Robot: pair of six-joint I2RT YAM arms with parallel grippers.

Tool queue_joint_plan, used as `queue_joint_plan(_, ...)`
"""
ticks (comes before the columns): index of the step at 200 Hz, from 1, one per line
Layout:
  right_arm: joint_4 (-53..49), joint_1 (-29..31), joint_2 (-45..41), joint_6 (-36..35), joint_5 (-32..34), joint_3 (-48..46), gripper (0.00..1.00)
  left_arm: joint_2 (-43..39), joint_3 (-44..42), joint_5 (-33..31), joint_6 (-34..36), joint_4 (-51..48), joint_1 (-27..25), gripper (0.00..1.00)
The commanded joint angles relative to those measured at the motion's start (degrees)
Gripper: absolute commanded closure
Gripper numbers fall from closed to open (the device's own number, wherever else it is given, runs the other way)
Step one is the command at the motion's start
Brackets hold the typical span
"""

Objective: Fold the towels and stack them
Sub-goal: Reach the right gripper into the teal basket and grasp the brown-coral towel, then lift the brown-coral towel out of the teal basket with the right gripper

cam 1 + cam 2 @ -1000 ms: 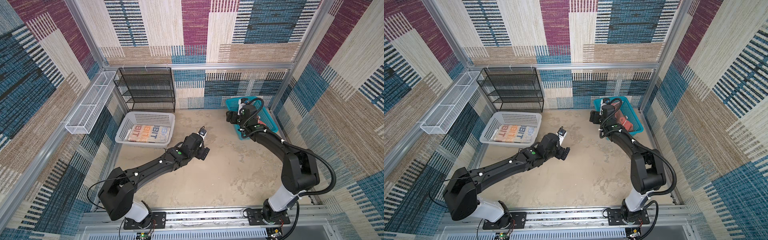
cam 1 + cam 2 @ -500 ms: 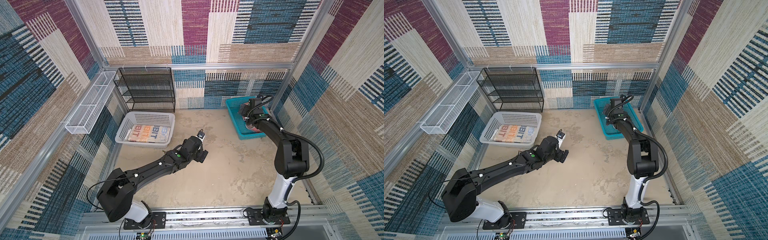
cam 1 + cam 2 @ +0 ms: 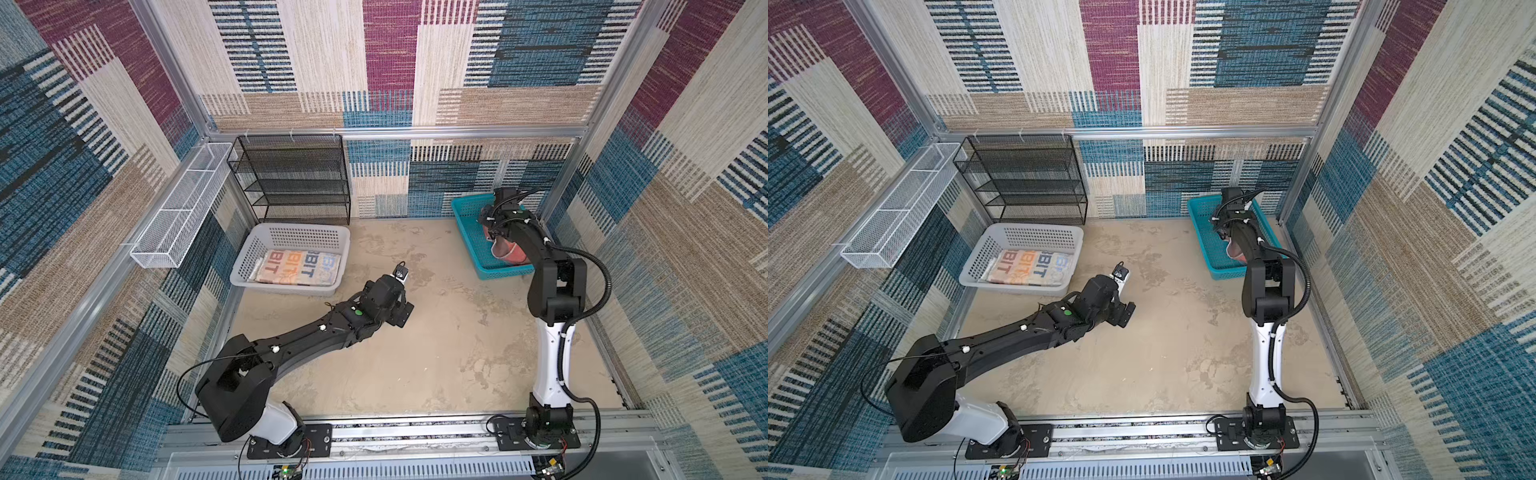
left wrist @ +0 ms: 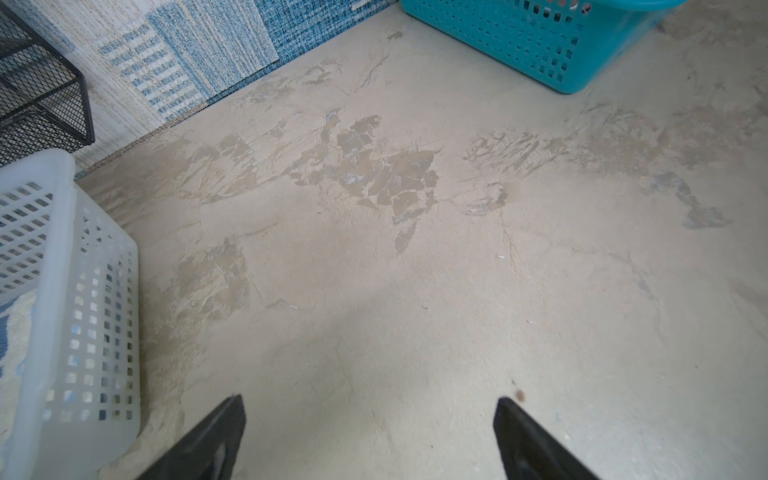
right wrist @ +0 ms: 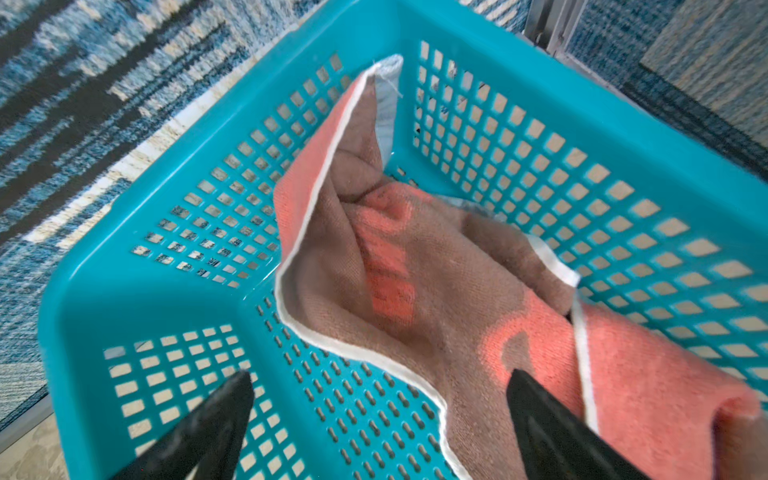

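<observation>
A crumpled coral-orange and brown towel (image 5: 436, 270) with white edging lies in the teal basket (image 5: 158, 316), seen in both top views as the towel (image 3: 509, 254) at the back right. My right gripper (image 5: 379, 374) hangs open inside the basket, one fingertip over the towel's edge and nothing between the jaws. A folded white lettered towel (image 3: 299, 268) lies flat in the white basket (image 3: 291, 228) at the back left. My left gripper (image 4: 369, 400) stands open and empty over bare table near the middle, to the right of the white basket (image 4: 62, 291).
A black wire shelf (image 3: 297, 178) stands against the back wall behind the white basket. A white wire rack (image 3: 178, 208) hangs on the left wall. The sandy tabletop (image 3: 436, 332) spreads between the two arms. Metal frame posts close the corners.
My right arm has swung from the teal basket's left side to over it, and its gripper now reaches down inside. The left arm has drawn back slightly toward its base.
</observation>
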Motion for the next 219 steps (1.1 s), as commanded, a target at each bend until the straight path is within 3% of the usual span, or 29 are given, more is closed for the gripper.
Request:
queue_joint_plan(1,-4.12,0.01,2.72,1.46,-2.5,4.05,0.06,0.48,0.06,-1.14,0.68,-0.66,0.01,0.03)
queue_joint_plan(66,-6.96,0.06,7.57,7.19,-3.24,8.6,0.1,1.33,0.24,-1.17,0.83,-0.73,0.01,0.03)
queue_joint_plan(108,-6.93,0.02,8.55,8.86,-3.52,8.79,0.27,1.45,-0.02,-0.97,0.61,-1.02,0.05,0.03)
queue_joint_plan(127,-6.65,-0.02,8.41,8.64,-3.7,8.64,0.45,1.4,-0.23,-0.97,0.45,-0.94,0.04,0.03)
queue_joint_plan(153,-6.08,-0.11,8.22,7.22,-4.55,8.14,1.0,1.15,-0.29,-0.98,0.26,-1.18,0.01,0.03)
queue_joint_plan(189,-2.8,-0.24,5.51,2.15,-7.53,4.21,1.0,-0.28,-1.2,-1.06,-0.01,-1.1,0.01,0.03)
queue_joint_plan(219,4.9,-0.26,-1.96,-3.62,-9.22,-4.55,1.0,-1.77,-2.37,-0.85,-0.54,-0.13,0.09,0.03)
